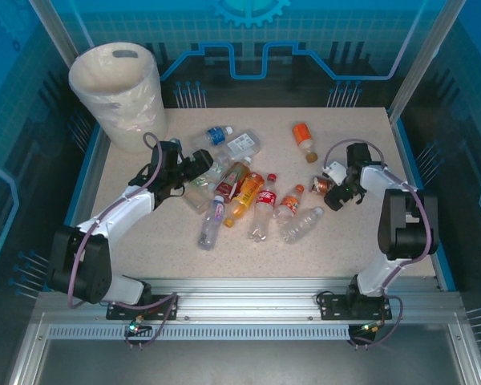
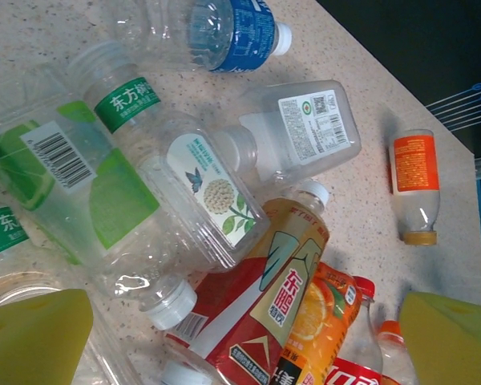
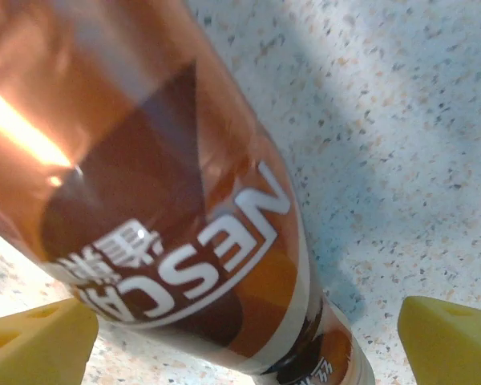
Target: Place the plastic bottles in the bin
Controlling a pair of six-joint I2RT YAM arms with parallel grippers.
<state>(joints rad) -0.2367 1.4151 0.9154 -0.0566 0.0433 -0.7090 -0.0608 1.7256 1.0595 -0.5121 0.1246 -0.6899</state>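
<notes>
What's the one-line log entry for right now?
left gripper: open above bottle pile | right gripper: open, straddling Nescafe bottle | bin: upright, far-left corner

One camera looks down from high on the whole worktop (image 1: 337, 250). Each wrist camera looks between its jaws, close to the same bottles (image 2: 216, 192).

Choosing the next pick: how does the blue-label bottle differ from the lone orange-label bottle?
The blue-label bottle has a white cap; the orange-label bottle a tan one. The blue-label bottle lies at the edge of the pile; the orange-label bottle lies alone, apart. Both are clear and on their sides.
</notes>
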